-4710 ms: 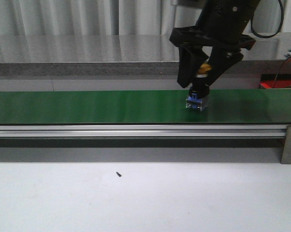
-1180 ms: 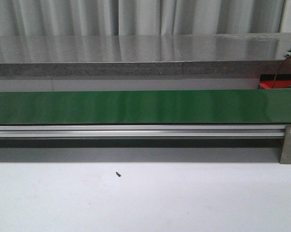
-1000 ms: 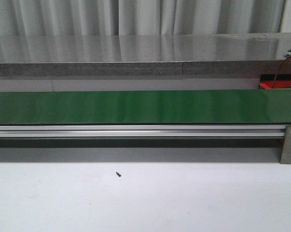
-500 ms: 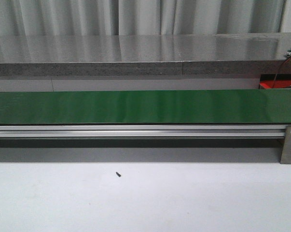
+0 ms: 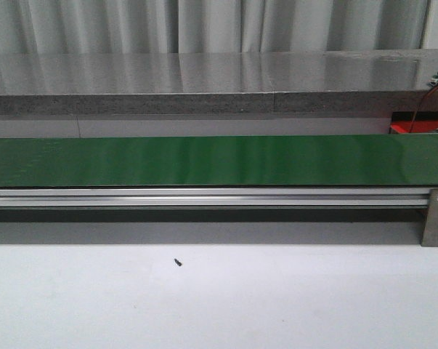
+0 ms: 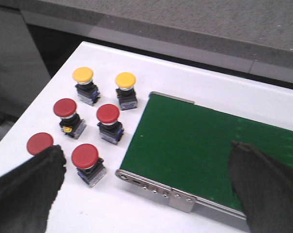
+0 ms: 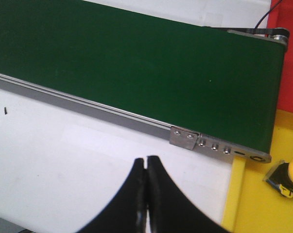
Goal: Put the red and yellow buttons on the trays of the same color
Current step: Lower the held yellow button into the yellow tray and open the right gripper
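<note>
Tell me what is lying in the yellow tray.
One yellow button lies in the yellow tray near the end of the green belt. The picture edge cuts the button and most of the tray, so anything else there is unseen.

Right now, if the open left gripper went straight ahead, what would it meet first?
Probably the long green belt between its black fingers, near its end; the red-capped push buttons sit off-line. Depth unclear.

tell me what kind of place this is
Probably a lab or test bench mocked up as a sorting line. A green conveyor belt on an aluminium rail crosses a white table, loose red and yellow push buttons wait at one end, and a yellow tray sits at the other.
</note>
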